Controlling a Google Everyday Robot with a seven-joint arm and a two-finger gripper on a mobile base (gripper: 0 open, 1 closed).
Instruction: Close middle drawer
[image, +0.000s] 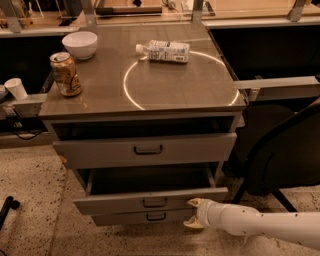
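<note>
The grey cabinet has three drawers. The middle drawer (150, 192) stands partly pulled out, its deep tray empty and its low front panel carrying a small black bar handle (155, 202). My gripper (189, 213) is at the right end of that front panel, on a white arm reaching in from the lower right. Its two pale fingers (194, 202) are spread apart, the upper one touching the panel's lower edge, and they hold nothing. The taller-fronted top drawer (147, 149) is slightly open above. The lowest drawer (145, 217) sits just below the middle one.
On the cabinet top (100, 90) stand a white bowl (80, 44) and a drink can (65, 74), and a plastic bottle (165, 51) lies on its side. A black chair (290, 155) stands at the right. A white cup (16, 88) is on a ledge at the left. The floor is speckled.
</note>
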